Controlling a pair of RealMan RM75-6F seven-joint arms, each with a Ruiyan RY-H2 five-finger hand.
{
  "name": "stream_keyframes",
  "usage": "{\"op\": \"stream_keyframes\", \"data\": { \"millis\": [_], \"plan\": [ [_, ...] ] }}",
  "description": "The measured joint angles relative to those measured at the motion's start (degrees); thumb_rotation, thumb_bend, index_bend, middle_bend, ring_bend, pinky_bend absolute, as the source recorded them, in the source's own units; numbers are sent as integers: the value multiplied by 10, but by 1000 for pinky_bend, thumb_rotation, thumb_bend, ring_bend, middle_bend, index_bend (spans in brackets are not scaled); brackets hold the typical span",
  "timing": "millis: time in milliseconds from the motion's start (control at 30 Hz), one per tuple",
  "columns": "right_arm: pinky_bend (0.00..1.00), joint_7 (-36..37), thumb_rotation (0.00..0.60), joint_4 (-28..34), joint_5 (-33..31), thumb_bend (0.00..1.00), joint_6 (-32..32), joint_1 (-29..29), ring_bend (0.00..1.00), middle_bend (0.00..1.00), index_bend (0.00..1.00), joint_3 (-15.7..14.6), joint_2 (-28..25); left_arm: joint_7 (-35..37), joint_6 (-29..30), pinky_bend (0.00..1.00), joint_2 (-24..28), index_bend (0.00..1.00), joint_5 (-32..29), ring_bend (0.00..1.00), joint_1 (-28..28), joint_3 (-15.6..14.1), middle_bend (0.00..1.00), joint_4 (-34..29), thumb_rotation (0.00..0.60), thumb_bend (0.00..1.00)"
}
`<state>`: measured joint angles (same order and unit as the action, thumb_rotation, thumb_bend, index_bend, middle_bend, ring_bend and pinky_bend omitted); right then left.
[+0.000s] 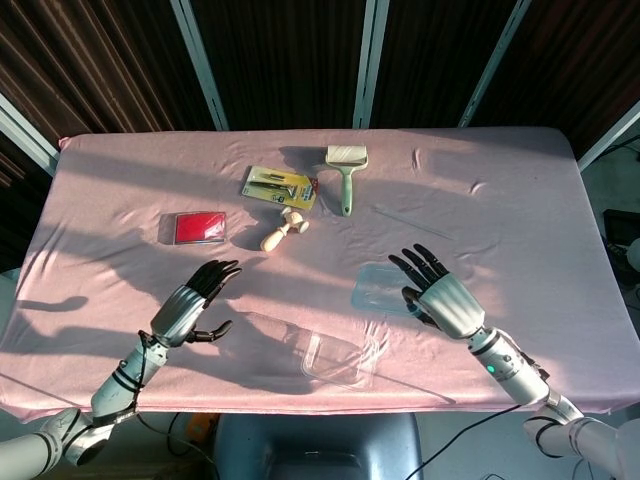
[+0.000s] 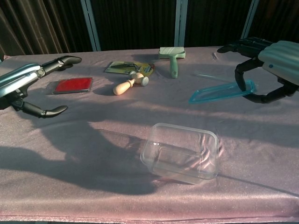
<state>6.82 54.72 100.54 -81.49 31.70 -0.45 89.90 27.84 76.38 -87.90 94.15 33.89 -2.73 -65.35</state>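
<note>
Two robot hands hang over the near half of a counter (image 1: 520, 200) draped in pink cloth, and only one of them carries anything. The right robot hand (image 1: 440, 300) pinches a thin, translucent blue rectangular plastic lid (image 2: 222, 90) by its right end, thumb below and fingers above, so the lid hangs tilted in the air, clear of the cloth; in the head view the lid (image 1: 385, 288) shows faintly just to the left of that robot hand. Holding it by one edge leaves the rest of the lid free and visible. The left robot hand (image 1: 190, 308) holds nothing, its fingers spread and apart, raised off the cloth on the left side, well apart from everything. Between the two, near the front edge, sits a clear rectangular plastic container (image 2: 181, 152), upright, open at the top and apparently empty, with nothing touching it. Farther back lie a flat red case (image 1: 198, 227), a small wooden peg-shaped tool (image 1: 282, 230), a yellow-backed blister pack of metal tools (image 1: 280, 186) and a pale green roller brush (image 1: 345, 172). These form a loose group toward the far middle, well apart from the container, so nothing stands between it and the lid.
</note>
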Motion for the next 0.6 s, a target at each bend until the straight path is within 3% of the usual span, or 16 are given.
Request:
{"op": "stream_keyframes", "data": {
  "millis": [67,133,200,300,467,600],
  "plan": [
    [0,1,600,-7,-13,457,30,0,0,75,87,-1,5,1,-10,0,18,0,-17,0,-14,-5,0,2,600,318],
    [0,2,600,-11,-29,353,61,0,0,45,11,-2,11,2,-15,0,32,0,-27,0,-27,-9,0,4,600,318],
    [0,4,600,-7,-43,246,82,0,0,14,0,-4,14,3,-13,0,42,0,-32,0,-40,-12,0,7,600,318],
    [0,3,600,16,-48,170,91,-2,0,0,0,-8,6,5,1,0,51,0,-33,0,-59,-17,0,12,600,320],
    [0,-3,600,93,-55,119,111,-9,0,0,0,-21,-36,7,12,0,80,0,-29,0,-80,-27,0,1,600,317],
    [0,-22,600,189,-66,114,129,-20,0,0,0,-37,-103,-27,5,0,114,0,-32,0,-91,-38,0,-30,600,321]
  ]
}}
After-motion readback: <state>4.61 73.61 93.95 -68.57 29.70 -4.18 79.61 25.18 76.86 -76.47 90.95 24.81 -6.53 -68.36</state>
